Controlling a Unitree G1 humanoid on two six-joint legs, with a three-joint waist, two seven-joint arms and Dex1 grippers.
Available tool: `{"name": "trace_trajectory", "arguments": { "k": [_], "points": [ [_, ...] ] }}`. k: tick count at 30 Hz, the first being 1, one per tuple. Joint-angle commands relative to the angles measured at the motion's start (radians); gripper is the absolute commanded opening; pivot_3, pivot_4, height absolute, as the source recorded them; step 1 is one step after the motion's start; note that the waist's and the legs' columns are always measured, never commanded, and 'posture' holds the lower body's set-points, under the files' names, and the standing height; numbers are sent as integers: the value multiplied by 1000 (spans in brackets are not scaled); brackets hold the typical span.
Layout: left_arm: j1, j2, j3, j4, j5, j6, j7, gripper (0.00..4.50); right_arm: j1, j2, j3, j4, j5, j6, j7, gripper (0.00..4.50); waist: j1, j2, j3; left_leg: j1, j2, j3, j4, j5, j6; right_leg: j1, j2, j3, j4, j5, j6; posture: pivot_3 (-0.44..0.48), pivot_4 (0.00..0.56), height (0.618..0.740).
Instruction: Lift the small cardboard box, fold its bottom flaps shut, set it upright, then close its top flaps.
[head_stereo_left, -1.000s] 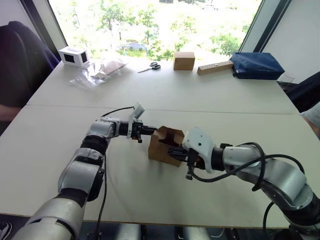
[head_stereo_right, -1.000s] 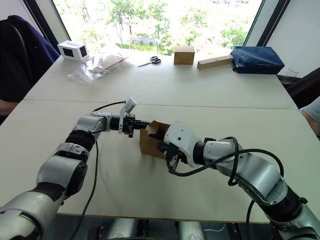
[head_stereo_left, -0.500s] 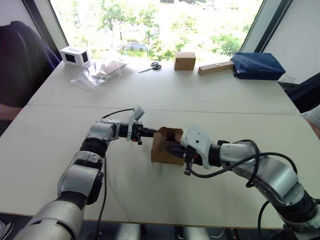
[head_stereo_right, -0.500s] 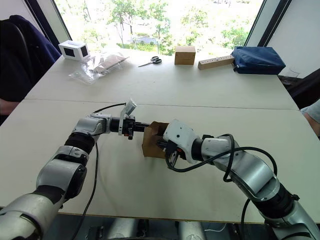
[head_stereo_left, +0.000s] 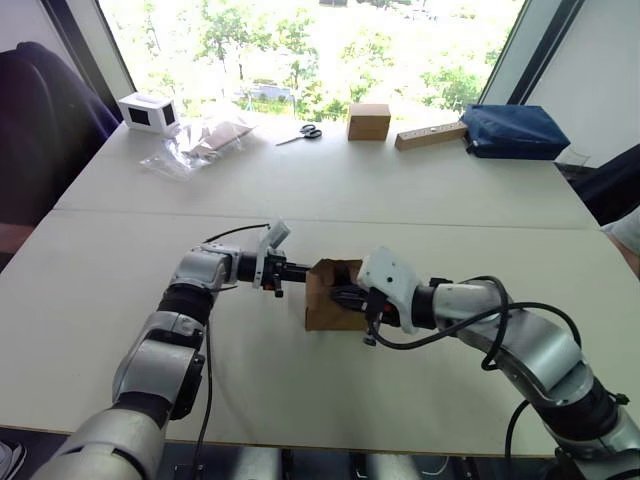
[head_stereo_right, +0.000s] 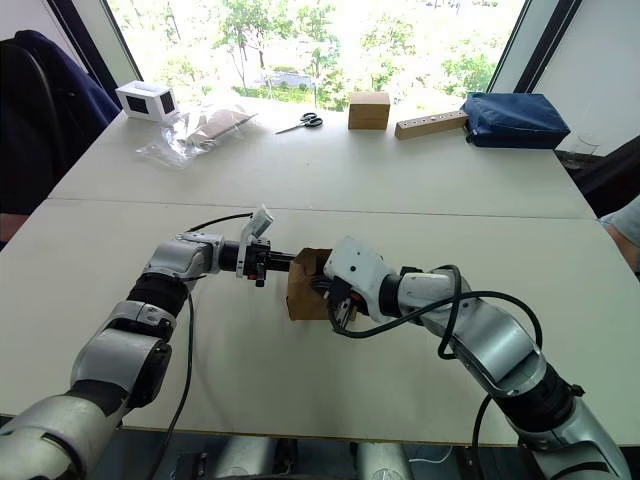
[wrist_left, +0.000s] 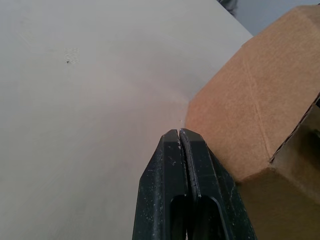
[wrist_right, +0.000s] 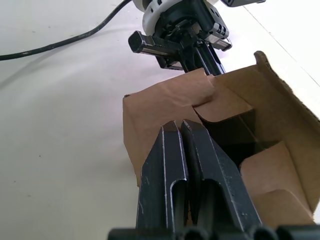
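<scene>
- Box (head_stereo_left: 333, 296) sits near the middle of the near table (head_stereo_left: 120, 290), lying between the two grippers, its open end with loose flaps facing up.
- Left gripper (head_stereo_left: 296, 268): fingers pressed together with nothing between them, tips at the box's left wall; the left wrist view shows them against the cardboard corner.
- Box again: thin plain cardboard, likely very light and empty, so it should slide or tip at a nudge; walls stiff enough to push on, flaps floppy at their creases.
- Best hold, I judge, is squeezing two opposite walls, or pinching a wall edge, not a flap.
- Right gripper (wrist_right: 181, 131): fingers closed on nothing, tips resting at the rim of the open end.
</scene>
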Motion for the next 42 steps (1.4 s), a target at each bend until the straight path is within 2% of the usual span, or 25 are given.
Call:
{"name": "trace_trajectory", "arguments": {
  "k": [1,10,12,15,19,23,27,31,42],
  "points": [
    [-9,1,18,-24,-16,3,18,0,9,15,-2,2,-7,-21,14,88,0,0,0,0,0,0,0,0,0,0,0,0,0,0,0,0,150,740],
    [-7,17,34,-32,-23,8,36,0,21,46,-6,53,-28,-50,25,88,0,0,0,0,0,0,0,0,0,0,0,0,0,0,0,0,150,740],
    [-8,32,53,-35,-27,1,56,0,24,50,-8,56,-29,-53,28,88,-1,0,0,0,0,0,0,0,0,0,0,0,0,0,0,0,150,740],
    [-8,76,109,-94,-77,79,79,0,28,58,-19,59,-27,-56,30,88,-6,0,0,0,0,0,0,0,0,0,0,0,0,0,0,0,150,740],
    [45,163,169,-289,-135,168,113,0,34,63,-45,56,-17,-60,38,88,-19,0,0,0,1,-1,0,0,0,0,0,0,1,0,0,0,150,740],
    [153,241,199,-572,-251,320,100,0,39,67,-57,58,-17,-69,44,88,-22,0,0,0,1,0,-1,0,0,0,-1,0,1,0,0,0,150,740],
    [269,273,238,-842,-397,483,141,0,48,75,-64,56,-18,-75,44,88,-22,0,0,0,0,0,-1,0,0,0,-2,0,1,0,0,0,150,740],
    [422,297,183,-1056,-455,545,191,0,45,80,-65,56,-15,-77,51,88,-23,0,0,1,0,0,-1,0,0,0,-3,0,1,0,0,0,150,740],
    [453,245,60,-1031,-413,435,304,0,50,79,-74,37,-9,-70,56,88,-21,0,0,1,0,-1,-1,0,-1,1,-2,0,0,-2,-3,0,150,740]
  ]
}}
